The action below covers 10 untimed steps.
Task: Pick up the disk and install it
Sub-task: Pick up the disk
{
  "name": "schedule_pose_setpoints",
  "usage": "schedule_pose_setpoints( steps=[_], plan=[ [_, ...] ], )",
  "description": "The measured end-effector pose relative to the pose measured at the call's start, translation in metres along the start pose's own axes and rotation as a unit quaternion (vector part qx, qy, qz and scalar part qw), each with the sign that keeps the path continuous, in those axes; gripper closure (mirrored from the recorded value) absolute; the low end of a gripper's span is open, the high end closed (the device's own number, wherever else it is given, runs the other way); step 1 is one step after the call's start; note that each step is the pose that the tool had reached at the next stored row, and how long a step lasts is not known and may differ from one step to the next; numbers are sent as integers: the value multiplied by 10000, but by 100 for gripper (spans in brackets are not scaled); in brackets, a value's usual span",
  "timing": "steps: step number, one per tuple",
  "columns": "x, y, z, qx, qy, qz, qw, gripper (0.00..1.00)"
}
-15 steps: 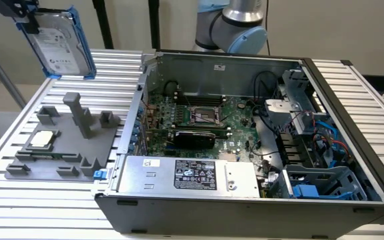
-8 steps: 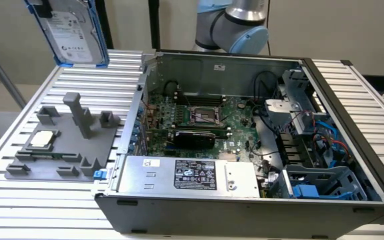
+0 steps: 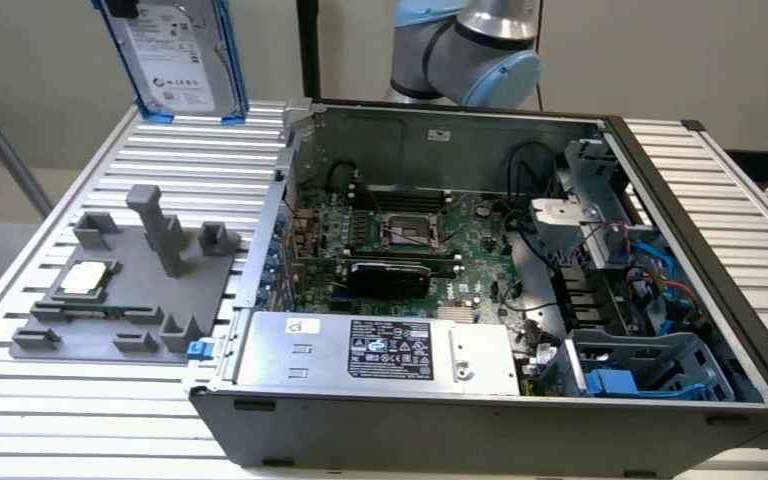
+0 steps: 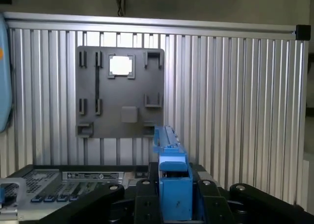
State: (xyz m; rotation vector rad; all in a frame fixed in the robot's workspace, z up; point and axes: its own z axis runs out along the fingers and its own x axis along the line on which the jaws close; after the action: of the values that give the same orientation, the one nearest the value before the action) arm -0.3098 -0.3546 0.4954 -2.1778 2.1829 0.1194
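Observation:
The disk [image 3: 177,55] is a silver-grey hard drive with a white label in a bright blue carrier frame. It hangs upright in the air above the far corner of the ribbed table, at the exterior view's left. A dark bit of my gripper [image 3: 120,8] shows at its upper edge. In the wrist view my gripper [image 4: 174,197] is shut on the disk [image 4: 169,150]. I see the disk's blue frame edge-on between the black fingers [image 4: 143,197]. The arm's grey and light-blue joint [image 3: 471,50] stands behind the computer case.
An open computer case [image 3: 491,400] holds a motherboard [image 3: 398,240], a silver power supply box [image 3: 371,350] and a blue-trimmed drive cage [image 3: 644,370]. A grey fixture plate [image 3: 131,290] with a square silver chip [image 3: 84,278] lies on the ribbed table [image 3: 37,400].

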Motion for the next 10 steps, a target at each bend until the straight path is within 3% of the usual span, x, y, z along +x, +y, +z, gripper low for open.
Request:
schedule_pose_setpoints(
  steps=[10],
  plan=[
    [44,-452,-97,-3,-5,0,10000,100]
  ],
)
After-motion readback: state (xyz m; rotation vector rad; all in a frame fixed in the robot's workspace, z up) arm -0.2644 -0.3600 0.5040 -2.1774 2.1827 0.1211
